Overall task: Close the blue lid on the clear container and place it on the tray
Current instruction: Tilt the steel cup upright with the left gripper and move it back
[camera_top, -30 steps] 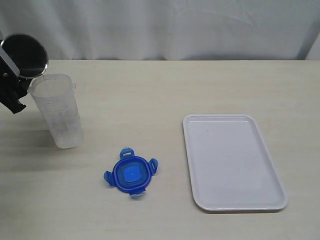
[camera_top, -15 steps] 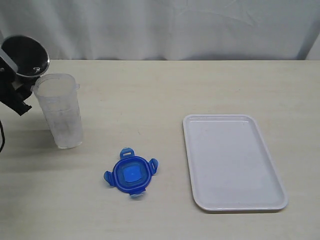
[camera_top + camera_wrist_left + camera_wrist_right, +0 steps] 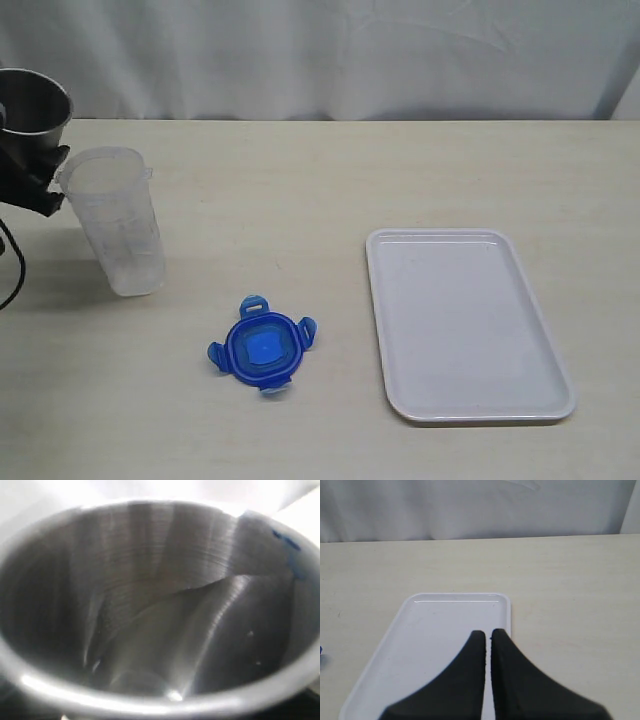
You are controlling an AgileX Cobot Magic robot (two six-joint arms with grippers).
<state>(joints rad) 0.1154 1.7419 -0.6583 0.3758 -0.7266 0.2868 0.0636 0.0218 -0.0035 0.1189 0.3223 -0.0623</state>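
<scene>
Blue lid [image 3: 262, 346]: found flat on the table [image 3: 300, 180] at lower centre, apart from the clear container [image 3: 118, 220] standing upright and uncapped at left, and from the white tray [image 3: 460, 320] at right. Left gripper [image 3: 35, 182]: at upper left edge, grasping a steel cup [image 3: 30, 100] just beside the container's rim. Right gripper [image 3: 487, 632]: clenched on nothing, over the tray.

Bright, even light leaves faint shadows on the pale wood-grain table [image 3: 300, 180]. The shiny steel cup [image 3: 150, 605] is blurred, with glare on its rim.
</scene>
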